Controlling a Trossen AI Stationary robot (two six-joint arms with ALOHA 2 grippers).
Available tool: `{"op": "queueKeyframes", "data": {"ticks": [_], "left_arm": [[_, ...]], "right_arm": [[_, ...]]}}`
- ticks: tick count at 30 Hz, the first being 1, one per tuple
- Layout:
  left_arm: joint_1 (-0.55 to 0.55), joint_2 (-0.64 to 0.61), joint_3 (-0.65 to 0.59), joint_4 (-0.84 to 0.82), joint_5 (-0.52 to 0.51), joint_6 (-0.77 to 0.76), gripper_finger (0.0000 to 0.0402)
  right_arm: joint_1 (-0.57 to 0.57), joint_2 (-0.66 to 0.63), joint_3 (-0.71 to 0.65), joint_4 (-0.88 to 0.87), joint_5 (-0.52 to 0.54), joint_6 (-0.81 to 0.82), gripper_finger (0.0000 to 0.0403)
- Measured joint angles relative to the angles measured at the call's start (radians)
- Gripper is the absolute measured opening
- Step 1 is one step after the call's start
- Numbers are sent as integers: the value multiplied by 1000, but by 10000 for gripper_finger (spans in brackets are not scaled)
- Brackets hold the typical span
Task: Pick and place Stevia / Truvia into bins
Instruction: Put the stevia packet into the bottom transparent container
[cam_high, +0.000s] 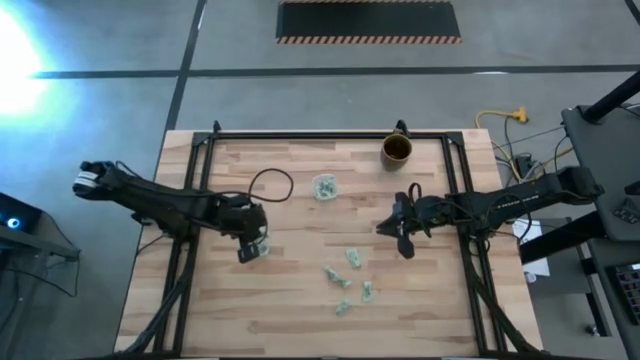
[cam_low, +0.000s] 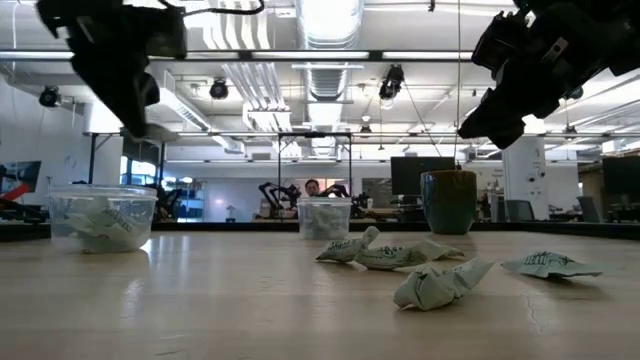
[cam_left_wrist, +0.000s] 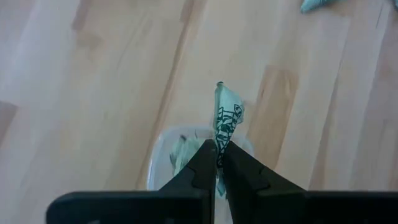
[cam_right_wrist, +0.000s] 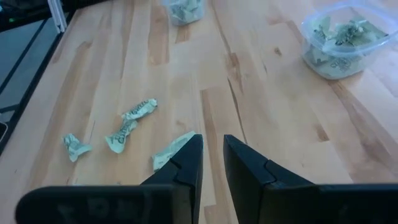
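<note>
High view: left pincer (cam_high: 250, 247) over clear cup (cam_high: 262, 244) at desk (cam_high: 290, 320) left; second cup (cam_high: 324, 187) mid-desk, brown mug (cam_high: 397, 150) at far edge; loose Stevia sachets (cam_high: 346, 280) centre-front.
Left wrist view: pincer clenched on one sachet (cam_left_wrist: 226, 118), above cup.
Right wrist view: right pincer (cam_right_wrist: 211, 152) raised above desk, fingers slightly parted, gripping nothing.

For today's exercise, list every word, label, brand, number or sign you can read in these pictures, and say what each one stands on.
No text can be read in full.
Sachet pinched in the left gripper above a clear cup: dark green print, too blurred to read.
Loose sachets on the table: print too small to read.
Brown mug: no label visible.
Right gripper: no marking visible.
</note>
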Motion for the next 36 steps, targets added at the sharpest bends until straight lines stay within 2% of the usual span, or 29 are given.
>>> {"op": "queueKeyframes", "data": {"ticks": [8, 17, 29, 32, 36], "left_arm": [[-23, 9, -63, 6, 27, -26, 4], [-23, 46, -69, -32, 86, -25, 9], [-22, 61, -63, -49, 88, -26, 135], [-22, 54, -31, -46, 91, -25, 148], [-22, 48, 20, -45, 91, -21, 150]], "right_arm": [[0, 0, 0, 19, 20, 3, 56], [0, 0, 6, 21, 44, 16, 56], [0, 0, 7, 21, 71, 49, 56], [1, 0, 7, 21, 54, 55, 56], [10, 3, 2, 20, -55, 21, 57]]}}
